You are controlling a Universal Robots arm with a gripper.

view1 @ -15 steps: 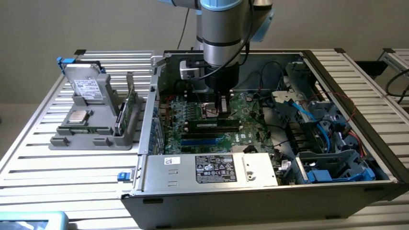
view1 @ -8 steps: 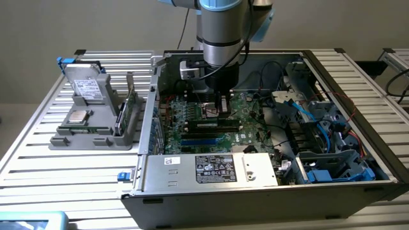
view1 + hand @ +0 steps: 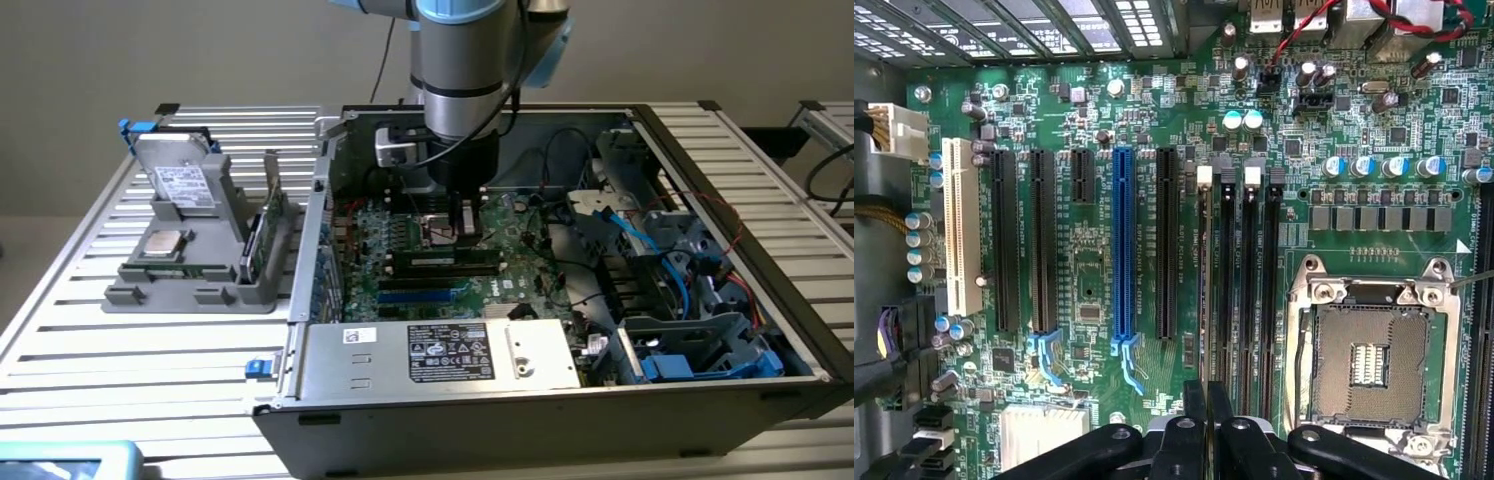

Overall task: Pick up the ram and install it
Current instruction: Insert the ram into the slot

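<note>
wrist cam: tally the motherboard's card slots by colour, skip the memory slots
white card slot: 1
blue card slot: 1
black card slots: 4 (three long, one short)
Total: 6

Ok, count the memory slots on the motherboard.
4, side by side between the black expansion slot and the CPU socket: white-clipped, black-clipped, white-clipped, black-clipped. The gripper hides some ends.

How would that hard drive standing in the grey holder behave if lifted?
The hard drive looks metal-cased, so probably stiff and heavy for its size. Propped on edge in the grey holder, it might tip once freed.
</note>
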